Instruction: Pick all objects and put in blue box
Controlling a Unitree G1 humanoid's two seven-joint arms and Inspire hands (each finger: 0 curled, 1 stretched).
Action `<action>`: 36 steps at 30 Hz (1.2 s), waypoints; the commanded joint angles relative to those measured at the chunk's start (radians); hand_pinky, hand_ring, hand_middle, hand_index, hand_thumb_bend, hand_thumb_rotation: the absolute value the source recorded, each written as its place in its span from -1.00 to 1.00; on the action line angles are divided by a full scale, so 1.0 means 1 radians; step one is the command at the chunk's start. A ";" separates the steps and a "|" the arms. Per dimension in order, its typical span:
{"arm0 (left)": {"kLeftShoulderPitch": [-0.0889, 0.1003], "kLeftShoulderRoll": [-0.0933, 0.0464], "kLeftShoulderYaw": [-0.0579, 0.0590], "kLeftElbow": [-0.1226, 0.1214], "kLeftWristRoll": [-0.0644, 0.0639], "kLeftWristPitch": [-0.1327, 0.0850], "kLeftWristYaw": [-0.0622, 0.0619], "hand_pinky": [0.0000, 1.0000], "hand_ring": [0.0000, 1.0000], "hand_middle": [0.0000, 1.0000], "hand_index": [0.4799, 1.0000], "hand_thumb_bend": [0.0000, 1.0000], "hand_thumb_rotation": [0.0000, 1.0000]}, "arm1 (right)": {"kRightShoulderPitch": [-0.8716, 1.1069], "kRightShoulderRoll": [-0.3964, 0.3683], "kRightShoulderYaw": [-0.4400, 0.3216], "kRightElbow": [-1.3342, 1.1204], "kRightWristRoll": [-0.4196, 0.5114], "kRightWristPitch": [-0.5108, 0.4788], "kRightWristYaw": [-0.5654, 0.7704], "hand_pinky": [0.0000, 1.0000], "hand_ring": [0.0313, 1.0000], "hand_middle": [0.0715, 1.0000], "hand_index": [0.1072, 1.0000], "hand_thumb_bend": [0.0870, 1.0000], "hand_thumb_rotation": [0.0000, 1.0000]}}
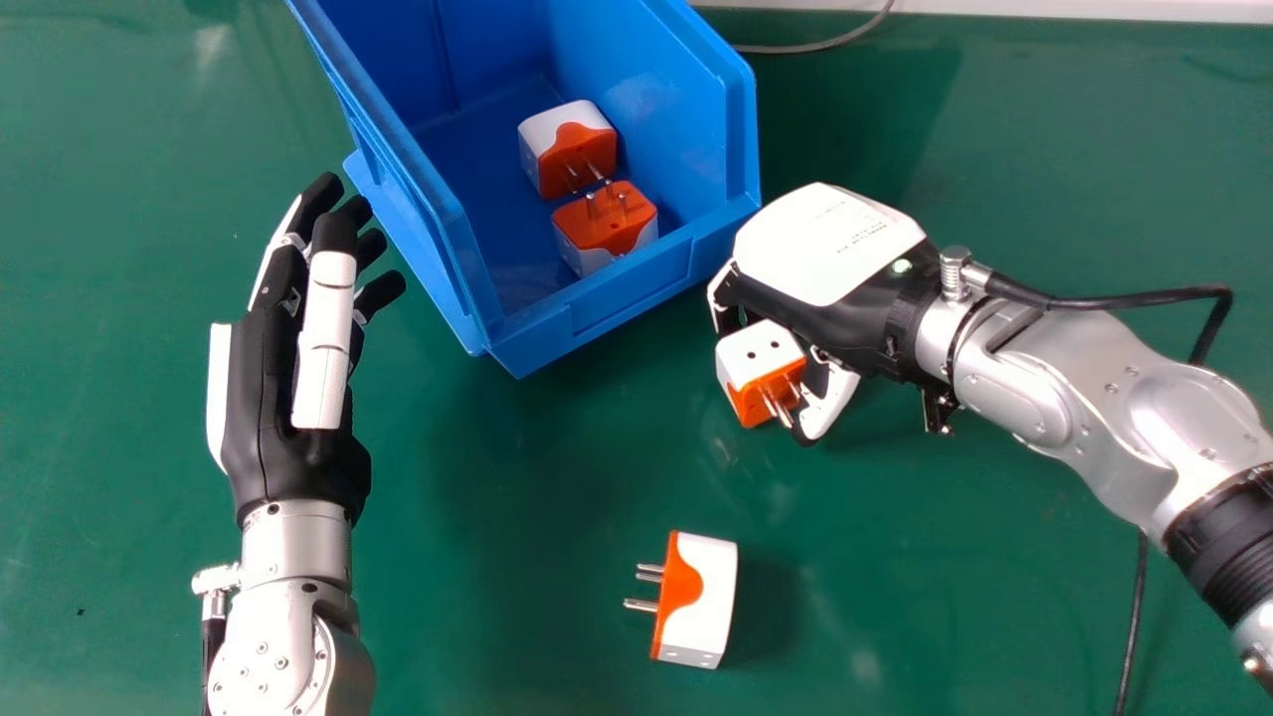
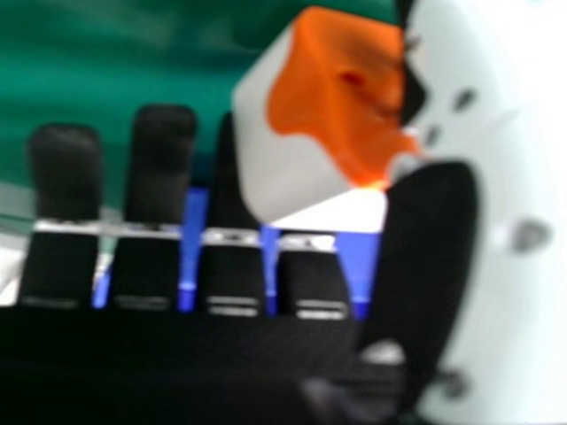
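My right hand (image 1: 830, 259) is beside the near right corner of the blue box (image 1: 627, 283), curled round an orange and white plug adapter (image 1: 761, 363). In the right hand view the adapter (image 2: 301, 133) is held between the thumb and fingers of my right hand (image 2: 235, 266). Two more adapters, one (image 1: 567, 139) behind the other (image 1: 605, 224), lie inside the box. Another adapter (image 1: 696, 602) lies on the green table with its prongs pointing left. My left hand (image 1: 298, 368) is left of the box, its fingers straight and holding nothing.
The green table (image 1: 517, 457) extends around the box. A grey cable (image 1: 825, 45) runs behind the box, near the table's far edge. A black cable (image 1: 1134, 626) hangs by the right forearm.
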 commanded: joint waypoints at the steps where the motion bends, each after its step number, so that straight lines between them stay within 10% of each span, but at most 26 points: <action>1: -0.011 0.003 -0.002 -0.006 -0.002 -0.019 -0.007 0.60 0.71 0.74 0.47 0.39 0.52 | -0.023 -0.009 -0.013 -0.021 0.009 0.002 0.002 -0.41 -0.19 -0.03 -0.08 -0.04 -0.99; 36: -0.016 0.002 -0.001 -0.002 -0.003 -0.023 -0.006 0.60 0.71 0.74 0.47 0.39 0.53 | -0.016 -0.024 -0.053 -0.067 0.029 -0.003 -0.013 -0.45 -0.22 -0.06 -0.11 -0.06 -1.00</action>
